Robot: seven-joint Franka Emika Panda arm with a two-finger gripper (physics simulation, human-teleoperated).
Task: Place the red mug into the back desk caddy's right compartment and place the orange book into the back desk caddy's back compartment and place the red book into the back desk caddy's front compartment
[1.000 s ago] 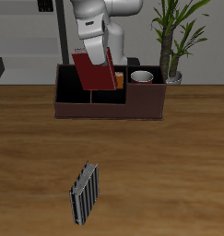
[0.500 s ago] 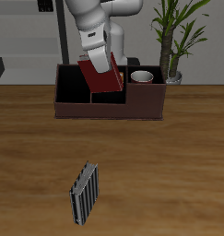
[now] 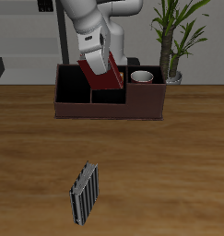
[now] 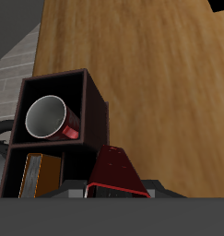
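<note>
My gripper (image 3: 98, 58) is shut on the red book (image 3: 103, 75) and holds it tilted above the middle of the back desk caddy (image 3: 109, 109). In the wrist view the red book (image 4: 118, 171) hangs over the caddy's narrow sections, with my gripper (image 4: 115, 192) at its near end. The red mug (image 3: 141, 76) stands upright in the caddy's square end section, and it also shows in the wrist view (image 4: 51, 118). The orange book (image 4: 40, 175) stands in a narrow section beside the mug's section.
A grey-and-black striped book (image 3: 84, 194) stands near the table's front edge. A potted plant (image 3: 173, 41) stands behind the caddy's mug end. A dark wall (image 4: 106, 115) divides the mug's section from the table beyond.
The gripper has carried the red book a little toward the mug's end of the caddy, and the book has tilted further. Mug, orange book and striped book have not moved.
</note>
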